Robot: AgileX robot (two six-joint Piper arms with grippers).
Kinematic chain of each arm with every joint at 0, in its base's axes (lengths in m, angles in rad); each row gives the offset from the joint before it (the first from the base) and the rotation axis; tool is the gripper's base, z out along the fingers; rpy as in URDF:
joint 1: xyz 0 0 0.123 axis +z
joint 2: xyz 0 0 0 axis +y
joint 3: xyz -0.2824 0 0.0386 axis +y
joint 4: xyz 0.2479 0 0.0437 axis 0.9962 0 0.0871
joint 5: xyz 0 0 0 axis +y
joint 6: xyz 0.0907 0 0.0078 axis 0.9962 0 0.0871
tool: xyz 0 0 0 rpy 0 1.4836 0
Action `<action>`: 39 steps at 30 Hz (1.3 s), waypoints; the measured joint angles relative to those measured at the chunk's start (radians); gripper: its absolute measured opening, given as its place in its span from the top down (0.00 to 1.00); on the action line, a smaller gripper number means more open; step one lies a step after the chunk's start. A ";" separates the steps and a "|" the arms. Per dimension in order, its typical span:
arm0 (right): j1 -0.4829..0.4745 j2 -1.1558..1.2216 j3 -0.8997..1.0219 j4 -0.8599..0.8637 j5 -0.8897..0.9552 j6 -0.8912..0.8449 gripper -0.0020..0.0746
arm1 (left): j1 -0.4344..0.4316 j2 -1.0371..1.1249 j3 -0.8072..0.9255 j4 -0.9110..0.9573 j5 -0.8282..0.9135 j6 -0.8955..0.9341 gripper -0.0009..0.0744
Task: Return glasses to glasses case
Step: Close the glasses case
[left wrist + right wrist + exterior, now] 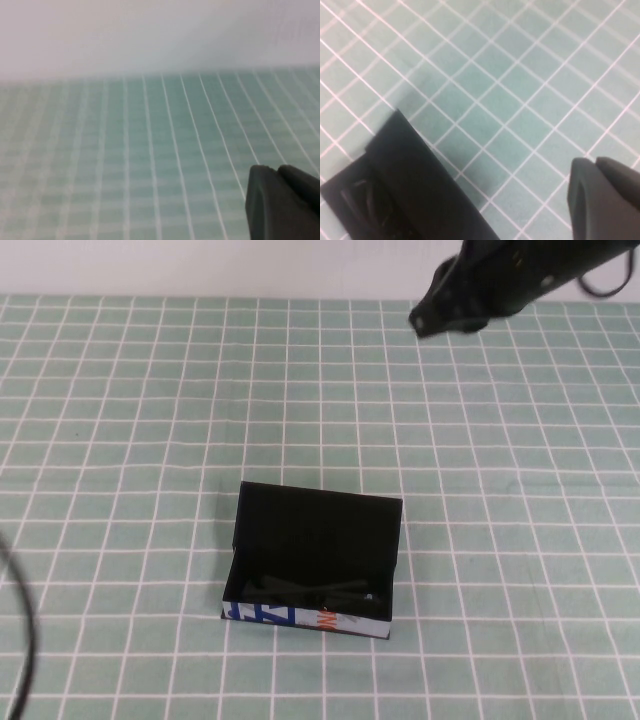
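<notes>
From the high view, the glasses case (315, 555) sits open on the green checked counter (120, 420), lid raised at the back, printed front wall toward the robot. The glasses (315, 592) lie inside along the front wall, long axis running across the case from the robot's left to its right, matching the case's own long side; that is likely why they fit flat. Which way the lenses face is too dark to tell. The right end effector (440, 315) hangs high over the far side of the counter, so the case lies well below it and toward the robot, a little to its left. It carries nothing, and its fingers are closed. Judging by this, the glasses are already home and the lid is not yet shut.

In the left wrist view, only blurred counter grid and a dark corner of the left end effector (282, 205) show. It holds nothing visible, its fingers are closed, and neither case nor glasses is near it; it appears parked away from the work.

In the right wrist view, the case's raised lid (425, 175) and part of the dark interior sit below the end effector, well apart from it, with bare counter between
</notes>
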 joint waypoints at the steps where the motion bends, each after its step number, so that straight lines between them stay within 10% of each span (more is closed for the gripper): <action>1: 0.000 0.014 0.004 0.000 -0.010 0.000 0.99 | 0.000 0.027 0.000 -0.017 0.008 0.000 0.99; 10: 0.000 0.167 0.013 0.002 -0.092 -0.014 0.99 | 0.000 0.332 0.022 -0.287 0.092 0.169 0.99; 17: 0.000 0.262 0.013 0.031 -0.112 -0.018 0.99 | -0.015 0.537 0.066 -0.751 0.166 0.678 0.99; 39: 0.000 0.421 -0.005 0.294 -0.098 -0.239 0.99 | -0.464 0.905 0.170 -1.102 -0.275 1.079 0.99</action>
